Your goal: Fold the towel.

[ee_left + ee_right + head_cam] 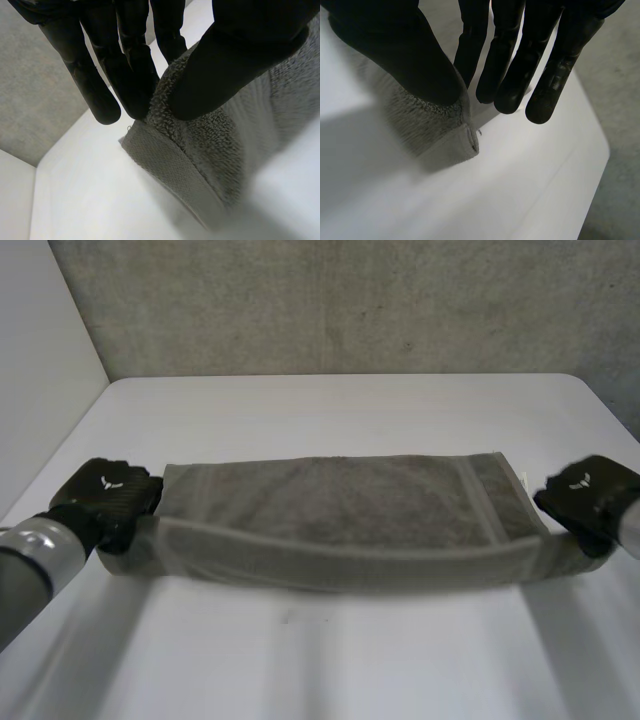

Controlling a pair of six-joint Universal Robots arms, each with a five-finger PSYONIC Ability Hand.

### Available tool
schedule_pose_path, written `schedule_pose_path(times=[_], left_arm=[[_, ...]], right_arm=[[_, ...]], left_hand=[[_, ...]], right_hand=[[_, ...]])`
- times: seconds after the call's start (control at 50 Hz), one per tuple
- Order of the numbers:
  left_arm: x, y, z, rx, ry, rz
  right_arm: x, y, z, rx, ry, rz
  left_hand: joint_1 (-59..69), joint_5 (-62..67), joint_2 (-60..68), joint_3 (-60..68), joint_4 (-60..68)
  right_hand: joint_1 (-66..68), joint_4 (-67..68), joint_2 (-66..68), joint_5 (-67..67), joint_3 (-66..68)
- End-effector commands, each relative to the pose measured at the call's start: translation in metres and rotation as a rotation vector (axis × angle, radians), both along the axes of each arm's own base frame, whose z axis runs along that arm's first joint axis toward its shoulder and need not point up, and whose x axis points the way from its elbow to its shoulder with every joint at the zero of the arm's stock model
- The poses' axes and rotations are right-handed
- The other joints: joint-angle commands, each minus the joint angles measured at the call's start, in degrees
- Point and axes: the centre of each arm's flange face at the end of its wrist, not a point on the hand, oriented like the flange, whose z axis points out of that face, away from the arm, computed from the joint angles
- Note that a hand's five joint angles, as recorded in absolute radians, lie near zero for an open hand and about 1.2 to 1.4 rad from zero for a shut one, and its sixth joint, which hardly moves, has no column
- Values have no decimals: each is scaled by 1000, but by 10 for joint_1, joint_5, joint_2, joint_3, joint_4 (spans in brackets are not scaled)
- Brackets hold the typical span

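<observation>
Now the grey towel point(340, 510) lies crosswise on the white desk point(350, 410), stretched out long between the two hands, its far long edge flat on the surface and its near long edge drawn up into a banded strip that runs from one hand to the other, with a shadow on the desk beneath it. The left hand point(105, 490) is at the towel's left end, at the near corner, and the right hand point(585, 490) is at the right end, likewise at the near corner. Seen from the left wrist, the thumb point(225, 65) presses on the fluffy cloth from one side while the straight fingers point(100, 75) stand behind it on the other, so that the towel's end is pinched between them; the hemmed edge of the corner hangs just below the fingertips, raised a little above the desk. Seen from the right wrist, the thumb point(405, 55) bears on the towel's corner and holds it against the nearest of the straight fingers point(555, 70), the rest of which are spread slightly apart beyond the cloth, pointing down toward the desk. Behind the desk rises a grey, rough wall point(350, 300).
</observation>
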Motion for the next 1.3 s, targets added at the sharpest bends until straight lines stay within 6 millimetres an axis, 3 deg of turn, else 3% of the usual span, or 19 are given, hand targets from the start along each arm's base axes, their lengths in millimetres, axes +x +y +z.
schedule_pose_path(times=[0.02,0.14,0.18,0.24,0.46,0.48,0.5,0.52,0.54,0.56,0.68,0.72,0.78,0.88,0.96,1.02,1.06,1.16,1.3], left_arm=[[-9,-57,-32,-41,0,20],[-24,-90,-42,-125,13,20],[-29,-118,-43,-213,38,63],[-31,-136,-46,-253,47,93],[-56,-164,-58,-304,61,60],[-57,-164,-58,-304,61,60],[-60,-163,-62,-298,59,51],[-62,-161,-65,-293,57,43],[-62,-161,-65,-293,57,43],[-66,-159,-67,-289,55,35],[-80,-144,-62,-289,58,0],[-79,-143,-57,-295,59,3],[-75,-134,-42,-301,63,23],[-65,-109,-22,-293,65,52],[-66,-73,-10,-283,70,24],[-73,-59,-4,-291,82,-1],[-79,-35,0,-287,119,-33],[-80,-15,-5,-263,201,-46],[-86,-5,-10,-259,224,-61]], right_arm=[[32,-44,-29,-119,-112,6],[53,-89,-50,-281,-121,-36],[58,-100,-52,-333,-127,-37],[65,-119,-53,-433,-154,-42],[91,-148,-71,-566,-185,-3],[91,-152,-76,-559,-179,-7],[91,-152,-76,-559,-179,-7],[90,-154,-82,-553,-157,-21],[89,-154,-86,-550,-125,-42],[89,-155,-87,-550,-125,-42],[92,-144,-73,-551,-118,-58],[89,-136,-48,-559,-196,-56],[87,-130,-35,-557,-243,-53],[82,-91,4,-425,-362,-14],[77,-72,5,-279,-383,-15],[59,-63,0,-123,-393,-91],[49,-59,-2,-45,-403,-140],[32,-41,-20,159,-422,-202],[10,-57,-42,128,-478,-186]], left_hand=[[126,114,103,102,102],[126,114,103,102,102],[126,114,103,102,102],[126,114,103,102,102],[126,114,103,102,102],[126,114,103,102,102],[51,40,28,27,28],[-294,-306,-318,-318,-318],[-298,-309,-321,-322,-321],[-574,-586,-597,-598,-598],[-574,-586,-597,-598,-598],[-574,-586,-597,-598,-598],[-574,-586,-597,-598,-598],[-574,-586,-597,-598,-598],[-574,-586,-597,-598,-598],[-574,-586,-597,-598,-598],[-574,-586,-597,-598,-598],[-574,-586,-597,-598,-598],[-574,-586,-597,-598,-598]], right_hand=[[246,116,125,132,118],[246,116,125,132,118],[246,116,125,132,118],[246,116,125,132,118],[246,116,125,132,118],[166,36,46,53,39],[166,35,45,52,38],[-291,-421,-411,-404,-418],[-454,-584,-575,-568,-582],[-454,-584,-575,-568,-582],[-454,-584,-575,-568,-582],[-454,-584,-575,-568,-582],[-454,-584,-575,-568,-582],[-454,-584,-575,-568,-582],[-454,-584,-575,-568,-582],[-454,-584,-575,-568,-582],[-454,-584,-575,-568,-582],[-385,-515,-505,-498,-512],[-163,-293,-283,-276,-290]])
